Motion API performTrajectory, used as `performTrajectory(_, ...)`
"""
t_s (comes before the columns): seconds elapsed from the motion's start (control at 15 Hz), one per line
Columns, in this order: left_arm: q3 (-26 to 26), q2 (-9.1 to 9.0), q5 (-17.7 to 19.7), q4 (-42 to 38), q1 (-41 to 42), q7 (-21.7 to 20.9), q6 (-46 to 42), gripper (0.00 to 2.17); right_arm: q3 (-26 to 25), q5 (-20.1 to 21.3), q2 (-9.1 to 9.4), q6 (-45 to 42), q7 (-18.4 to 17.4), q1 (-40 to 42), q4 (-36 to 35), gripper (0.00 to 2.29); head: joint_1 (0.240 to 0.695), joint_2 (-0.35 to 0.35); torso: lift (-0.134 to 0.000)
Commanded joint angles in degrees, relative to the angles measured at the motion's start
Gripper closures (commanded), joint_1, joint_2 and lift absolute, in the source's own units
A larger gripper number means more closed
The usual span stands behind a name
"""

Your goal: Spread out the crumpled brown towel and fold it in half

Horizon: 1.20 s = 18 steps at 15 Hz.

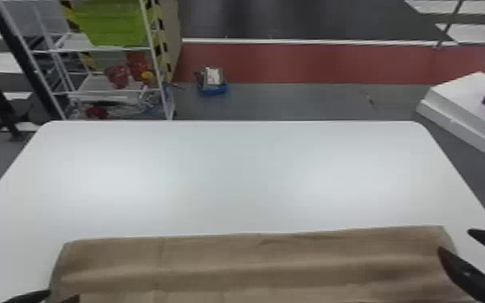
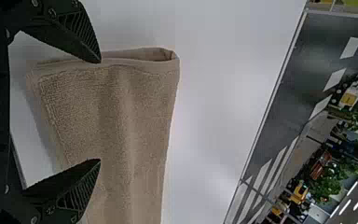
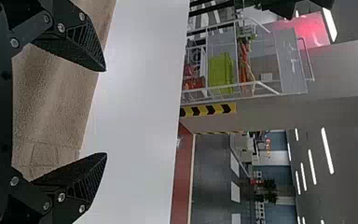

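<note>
Brown towel: (image 1: 253, 266) on the near part of the white table (image 1: 233, 173), lying as a wide strip with ripples running along it.
Towel's long axis: side to side across the robot's front, from the left gripper (image 2: 100, 111) to the right gripper (image 3: 106, 112).
Left gripper: fingers apart, nothing clamped, at the towel's left end; one finger overlaps the hem in the left wrist view, though contact cannot be told.
Right gripper: fingers apart, nothing clamped, at the right end, and reaching farther forward than the left in the head view.
Nearer arm: each has its own short end; neither needs to cross the middle.
Far long edge: ahead of the left fingertips in the left wrist view; in the right wrist view the right fingertips overlap its line or reach just past it.
Left-end layers: a gap shows between them, closing in a loop at the far corner, so the fold probably runs along the far long edge.
Stage: spreading looks done and the half fold largely made.
Coming move: probably lifting clear or pressing the ripples down, both ends kept level.
Risk: a fingertip catching the loose hem could skew the soft layers.
</note>
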Motion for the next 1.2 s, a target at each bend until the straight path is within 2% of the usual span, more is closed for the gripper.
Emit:
performTrajectory(0.0, -1.18, -0.15, -0.16, 0.03, 0.01, -0.54, -0.24, 0.27, 2.53, 1.69, -0.11, -3.78, 0.24, 1.49, 0.08, 0.29, 0.695, 0.019, -0.124)
performTrajectory(0.07, -1.62, -0.15, -0.51, 0.21, 0.1, -0.8, -0.24, 0.28, 3.24, 1.69, -0.2, -3.78, 0.86, 1.67, 0.17, 0.3, 0.695, 0.022, -0.124)
performTrajectory(0.2, -1.79, -0.15, -1.3, 0.47, 0.1, -0.71, -0.76, 0.36, 4.73, 1.69, -0.2, -3.6, 1.56, 1.76, 0.17, 0.47, 0.695, 0.039, -0.124)
performTrajectory(0.33, -2.41, -0.15, -3.14, 1.26, -0.6, 0.17, -1.29, 0.48, 7.72, 2.21, -0.37, -3.78, 2.88, 2.64, -0.71, 0.47, 0.695, 0.064, -0.124)
performTrajectory(0.47, -2.41, -0.15, -5.17, 2.93, -2.53, 0.26, -1.47, 0.48, 10.97, 5.82, -1.07, -3.6, 4.2, 2.9, -2.29, 0.47, 0.695, 0.109, -0.124)
performTrajectory(0.53, -2.41, -0.15, -5.96, 3.99, -3.68, 0.26, -1.47, 0.48, 12.46, 8.1, -1.69, -3.6, 5.25, 3.07, -3.08, 0.47, 0.695, 0.16, -0.124)
performTrajectory(0.67, -2.58, -0.15, -7.01, 5.92, -5.52, 0.34, -1.47, 0.48, 15.89, 13.46, -3.45, -3.42, 6.66, 3.07, -4.31, 0.47, 0.695, 0.209, -0.124)
performTrajectory(0.87, -3.11, -0.15, -8.51, 7.94, -7.81, 0.87, -1.64, 0.48, 18.62, 19.26, -6.44, -2.37, 8.15, 1.32, -5.11, 0.47, 0.695, 0.27, -0.124)
performTrajectory(1.0, -3.9, -0.15, -9.74, 8.29, -9.21, 1.49, -1.47, 0.48, 21.43, 24.45, -8.98, -2.37, 11.05, -0.97, -5.19, 0.47, 0.695, 0.277, -0.124)
performTrajectory(1.07, -3.9, -0.15, -9.47, 7.86, -9.39, 1.4, -1.29, 0.48, 22.92, 26.65, -10.22, -2.9, 12.46, -1.85, -5.37, 0.47, 0.695, 0.278, -0.124)
performTrajectory(1.13, -3.46, -0.15, -8.86, 6.45, -9.39, 0.69, 0.12, 0.48, 25.47, 30.6, -11.53, -3.25, 13.51, -2.64, -6.25, 0.47, 0.695, 0.281, -0.124)
